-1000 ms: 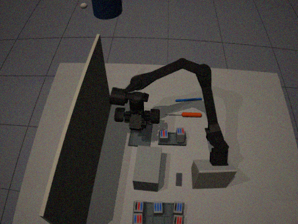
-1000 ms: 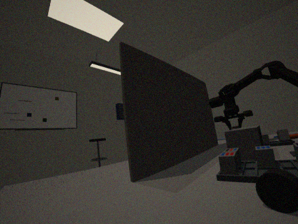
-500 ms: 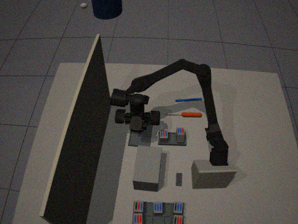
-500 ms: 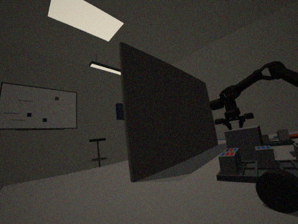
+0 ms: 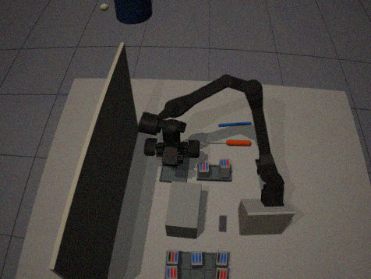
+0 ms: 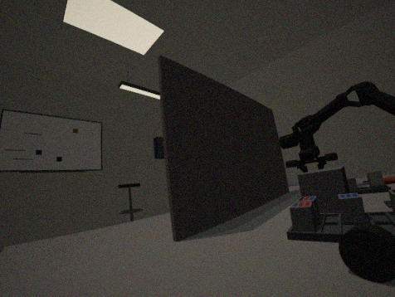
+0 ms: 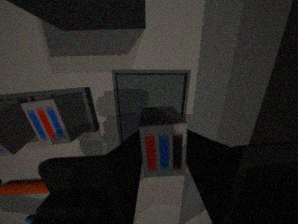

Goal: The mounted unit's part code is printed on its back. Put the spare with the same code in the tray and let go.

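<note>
Between the fingers of the gripper (image 7: 163, 150) I hold a small spare block (image 7: 162, 145), its face marked with a red stripe, a blue stripe and a dark one; the jaws are closed on it from both sides. From the wrist camera the grey tray (image 7: 151, 102) lies directly below and slightly ahead of the block. From the top camera the gripper (image 5: 171, 150) hangs over the upper edge of that tray (image 5: 168, 174), beside the tall dark panel (image 5: 102, 164).

Procedure for the step in hand, as I judge it:

1. Centre the block over the tray's floor, not over its rim. The wrist view suggests a small forward correction is needed.
2. Keep the block upright and square to the tray walls during descent.
3. Lower slowly until the base rests on the floor, then open the fingers fully.
4. Withdraw straight up, to avoid dragging the block.

Clearance note: the holder (image 5: 214, 171) with two other striped blocks stands just beside the tray; keep the fingers off it. The lighting is dim, so I cannot read the height above the tray with confidence.
</note>
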`<action>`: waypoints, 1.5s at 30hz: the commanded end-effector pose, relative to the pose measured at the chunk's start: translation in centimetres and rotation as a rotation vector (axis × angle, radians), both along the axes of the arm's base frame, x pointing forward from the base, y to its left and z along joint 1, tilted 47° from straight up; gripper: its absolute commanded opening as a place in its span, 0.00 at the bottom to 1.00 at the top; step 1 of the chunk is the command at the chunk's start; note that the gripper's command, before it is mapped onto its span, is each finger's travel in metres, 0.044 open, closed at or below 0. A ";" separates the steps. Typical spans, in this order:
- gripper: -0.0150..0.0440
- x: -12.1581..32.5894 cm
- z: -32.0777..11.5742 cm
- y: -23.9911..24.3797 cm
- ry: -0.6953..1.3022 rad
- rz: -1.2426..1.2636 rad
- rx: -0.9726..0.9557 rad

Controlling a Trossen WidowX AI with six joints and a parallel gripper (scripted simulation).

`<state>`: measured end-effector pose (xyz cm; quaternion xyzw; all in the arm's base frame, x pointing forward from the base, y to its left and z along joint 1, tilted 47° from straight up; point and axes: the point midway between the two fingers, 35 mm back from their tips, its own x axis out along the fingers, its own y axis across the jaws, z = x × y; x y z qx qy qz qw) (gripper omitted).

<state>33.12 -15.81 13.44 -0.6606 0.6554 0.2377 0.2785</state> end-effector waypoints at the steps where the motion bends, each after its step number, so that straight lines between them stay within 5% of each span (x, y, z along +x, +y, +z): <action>1: 0.25 -0.3 -0.6 -0.3 0.011 0.003 0.004; 32: 0.25 -0.7 -1.8 -1.9 0.012 0.003 -0.005; 45: 0.83 -0.6 -1.5 -1.9 0.003 -0.001 -0.009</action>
